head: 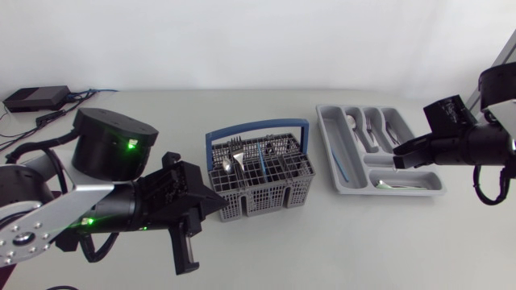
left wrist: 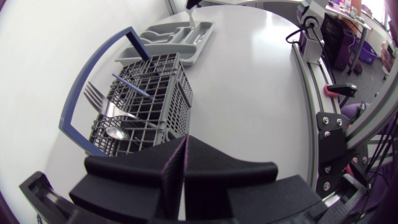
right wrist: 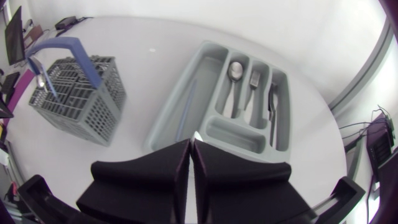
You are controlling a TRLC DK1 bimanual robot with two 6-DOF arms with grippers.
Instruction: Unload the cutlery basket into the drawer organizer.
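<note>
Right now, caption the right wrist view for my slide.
Right gripper shut above the grey drawer organizer, with the blue-handled cutlery basket off to its side.

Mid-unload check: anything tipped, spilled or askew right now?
Nothing stands out. The cutlery basket stands upright with its pieces inside, and the drawer organizer lies flat with cutlery in its compartments.
</note>
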